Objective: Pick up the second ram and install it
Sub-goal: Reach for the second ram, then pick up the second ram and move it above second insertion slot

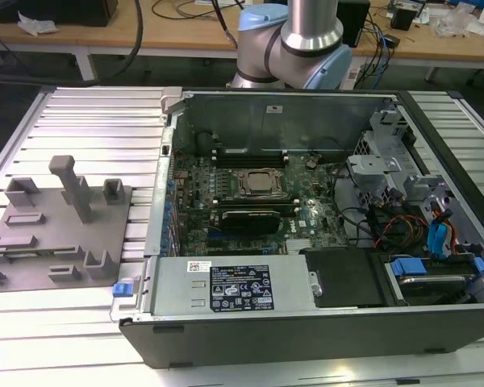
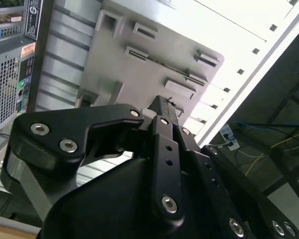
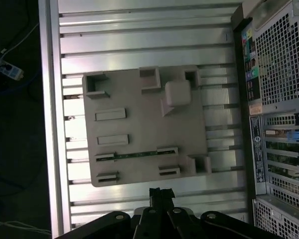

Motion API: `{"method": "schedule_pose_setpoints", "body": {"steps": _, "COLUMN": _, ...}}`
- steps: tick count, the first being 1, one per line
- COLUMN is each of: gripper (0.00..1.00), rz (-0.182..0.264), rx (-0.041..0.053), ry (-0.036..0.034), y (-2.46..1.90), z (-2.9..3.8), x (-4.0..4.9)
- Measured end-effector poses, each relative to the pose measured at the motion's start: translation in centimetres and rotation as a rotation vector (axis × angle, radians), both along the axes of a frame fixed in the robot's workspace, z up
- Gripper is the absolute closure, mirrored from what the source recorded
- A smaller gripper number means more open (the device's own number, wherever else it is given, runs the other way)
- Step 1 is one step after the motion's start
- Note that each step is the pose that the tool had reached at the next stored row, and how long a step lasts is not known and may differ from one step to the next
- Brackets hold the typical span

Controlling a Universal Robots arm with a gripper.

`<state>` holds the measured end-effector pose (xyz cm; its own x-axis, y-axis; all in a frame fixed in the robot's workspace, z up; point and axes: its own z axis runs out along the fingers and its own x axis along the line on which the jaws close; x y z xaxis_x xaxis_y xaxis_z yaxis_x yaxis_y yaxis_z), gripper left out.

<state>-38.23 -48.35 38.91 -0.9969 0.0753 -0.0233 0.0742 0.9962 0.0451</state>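
Observation:
The second ram (image 3: 134, 155) is a thin dark green strip standing on edge in the slotted blocks of the gray holder plate (image 3: 139, 119). It lies along the plate side nearest my gripper. In the first wrist view my gripper (image 3: 160, 192) hovers over the ribbed table just off that plate edge, well above and apart from the ram. Its black fingertips (image 2: 162, 102) are pressed together with nothing between them. In the exterior view the same holder plate (image 1: 56, 234) lies on the left, beside the open computer case (image 1: 306, 210).
A tall gray post (image 1: 73, 189) rises from the holder plate. The case's perforated rear panel (image 3: 276, 99) stands close beside the plate. The ribbed aluminium table (image 3: 139, 40) ends at an edge with floor and cables (image 3: 5, 69) beyond it. The arm's base (image 1: 294, 40) stands behind the case.

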Motion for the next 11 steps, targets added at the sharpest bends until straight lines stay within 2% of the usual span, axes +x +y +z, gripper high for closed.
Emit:
{"method": "schedule_pose_setpoints", "body": {"steps": 2, "gripper": 0.89, "rz": 0.000, "rx": -0.0001, "ry": 0.0001, "y": -0.71, "z": -0.01, "x": -0.10}}
{"method": "schedule_pose_setpoints", "body": {"steps": 9, "gripper": 0.89, "rz": 0.000, "rx": 0.0001, "ry": 0.0000, "y": -0.76, "z": -0.02, "x": -0.10}}
{"method": "schedule_pose_setpoints", "body": {"steps": 11, "gripper": 0.89, "rz": 0.056, "rx": 0.0000, "ry": 0.0001, "y": -0.77, "z": -0.01, "x": -0.10}}
